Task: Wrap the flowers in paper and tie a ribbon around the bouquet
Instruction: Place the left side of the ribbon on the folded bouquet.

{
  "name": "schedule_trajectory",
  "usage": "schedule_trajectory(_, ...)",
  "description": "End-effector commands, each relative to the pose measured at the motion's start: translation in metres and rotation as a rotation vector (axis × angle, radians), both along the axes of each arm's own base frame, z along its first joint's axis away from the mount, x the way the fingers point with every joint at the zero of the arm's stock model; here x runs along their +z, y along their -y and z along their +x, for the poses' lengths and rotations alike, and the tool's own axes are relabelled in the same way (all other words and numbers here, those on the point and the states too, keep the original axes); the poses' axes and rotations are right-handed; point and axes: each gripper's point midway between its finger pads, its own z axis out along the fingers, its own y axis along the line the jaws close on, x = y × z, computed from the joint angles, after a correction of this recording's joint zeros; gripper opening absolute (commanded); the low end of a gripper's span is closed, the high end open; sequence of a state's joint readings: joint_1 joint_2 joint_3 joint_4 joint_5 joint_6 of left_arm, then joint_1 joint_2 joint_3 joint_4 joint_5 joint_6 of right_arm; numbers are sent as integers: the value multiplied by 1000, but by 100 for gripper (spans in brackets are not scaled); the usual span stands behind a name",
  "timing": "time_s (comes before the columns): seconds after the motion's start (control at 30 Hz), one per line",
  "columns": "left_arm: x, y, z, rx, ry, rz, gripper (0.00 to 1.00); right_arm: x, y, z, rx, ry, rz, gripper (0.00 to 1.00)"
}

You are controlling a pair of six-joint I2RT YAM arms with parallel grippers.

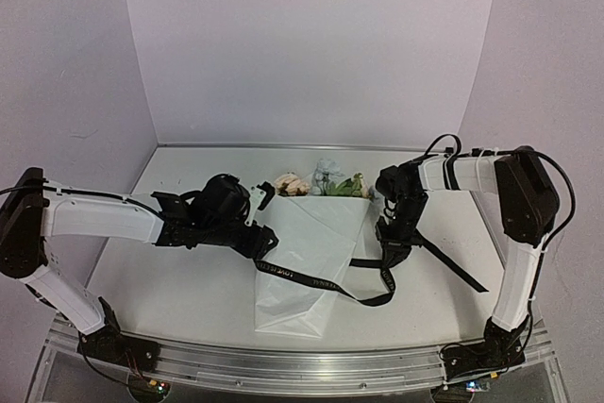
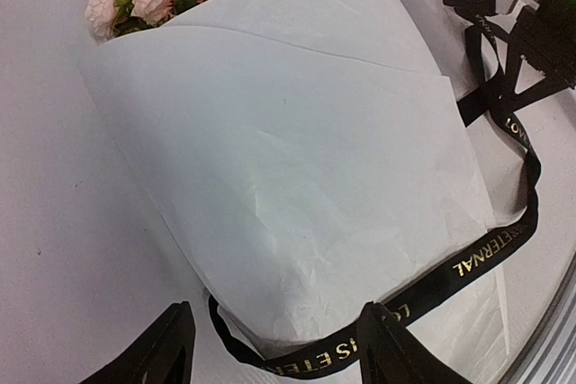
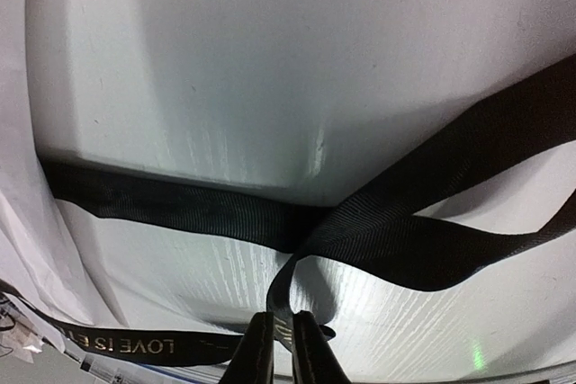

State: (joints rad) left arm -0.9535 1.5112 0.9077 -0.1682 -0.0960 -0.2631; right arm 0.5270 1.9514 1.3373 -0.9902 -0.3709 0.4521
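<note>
Bouquet (image 1: pixel 316 214) lies centre of the table (image 1: pixel 179 290), blooms (image 1: pixel 321 181) at the far end, paper cone (image 1: pixel 297 271) round the stems. Left gripper (image 2: pixel 277 317) jaws wide, straddling the ribbon (image 2: pixel 490 245) at the cone's left edge. Ribbon crosses the cone; right gripper (image 3: pixel 285 330) pinched tight on it just right of the paper.

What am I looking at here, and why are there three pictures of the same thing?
Two robot arms are bolted to a white table. One picture looks down from above; the other two come from small cameras on each arm's wrist. On the table lies a bouquet: flowers wrapped in white paper, with a black ribbon draped across it. The right gripper is pinched shut on the ribbon. The left gripper is open, its fingers either side of the ribbon at the paper's edge, gripping nothing.
</note>
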Motion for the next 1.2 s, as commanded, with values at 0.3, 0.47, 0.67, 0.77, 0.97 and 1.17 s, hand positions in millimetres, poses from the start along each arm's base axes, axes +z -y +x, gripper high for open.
schedule_trajectory(0.3, -1, -4, 1, -1, 6, 34, 65, -7, -2, 5, 26, -27, -32, 23)
schedule_trajectory(0.47, -1, -7, 1, 8, 3, 37, 65, -8, -3, 6, 22, -29, -31, 7)
schedule_trajectory(0.67, -4, -6, 0, 6, -5, 31, 63, 15, -2, 7, 23, 28, -12, 0)
schedule_trajectory(0.77, -12, -4, 0, -5, -17, 54, 61, 31, 3, 1, 37, 59, -25, 0)
schedule_trajectory(0.97, -20, 4, 0, -35, -39, 73, 59, 51, 22, -19, 53, 137, -97, 0)
schedule_trajectory(1.17, -21, 9, -3, -72, -45, 65, 59, 49, 58, -34, 26, 245, -281, 0)
